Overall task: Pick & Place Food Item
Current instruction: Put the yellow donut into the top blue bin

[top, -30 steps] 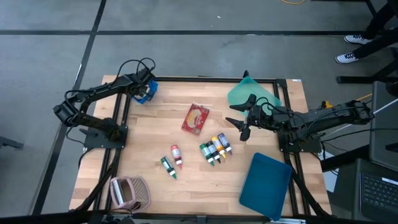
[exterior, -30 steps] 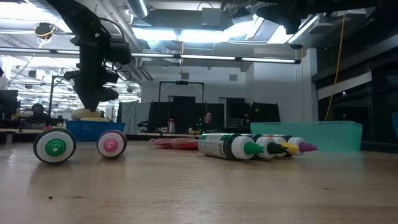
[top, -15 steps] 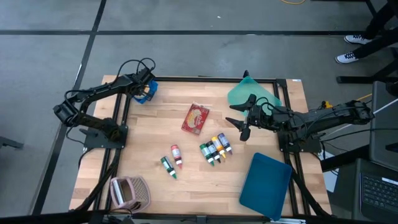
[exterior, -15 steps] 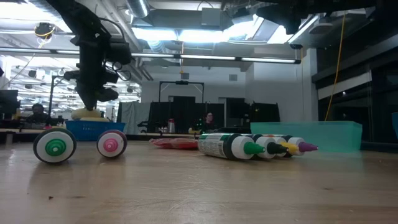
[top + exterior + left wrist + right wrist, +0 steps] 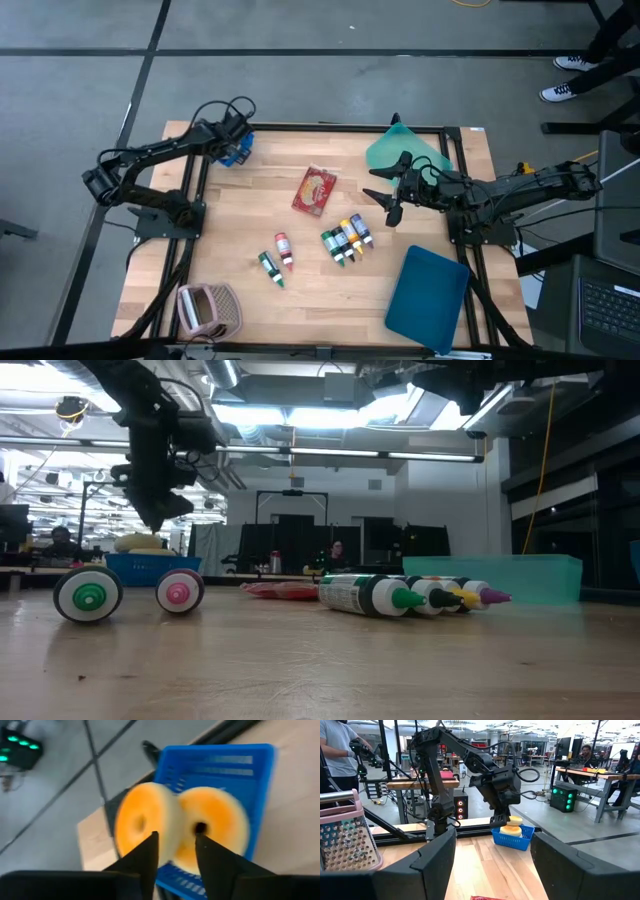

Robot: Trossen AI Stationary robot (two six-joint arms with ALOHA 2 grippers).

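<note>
Donuts [image 5: 182, 832], two orange-yellow rings with small centre holes, sit side by side in the blue basket [image 5: 240, 775] at the upper left of the high view, on the far left corner of the wooden table [image 5: 300, 250]. In the left wrist view they fill most of the basket, one ring leaning against the other, both blurred. The left gripper [image 5: 236, 134] hangs just above them; its two dark fingers [image 5: 145, 857] stand slightly apart and nothing lies between them, the tips just short of the donuts and not touching. In the low view the same gripper [image 5: 152, 510] points down over the basket [image 5: 150, 568], with a pale donut [image 5: 140, 543] showing above the rim. The right gripper [image 5: 392, 192], right of centre in the high view, hovers above the table with its fingers spread wide and empty, beside the green tray [image 5: 405, 150]. A red snack packet [image 5: 314, 189] lies at mid-table, and paint bottles [image 5: 346, 240] lie lower down.
</note>
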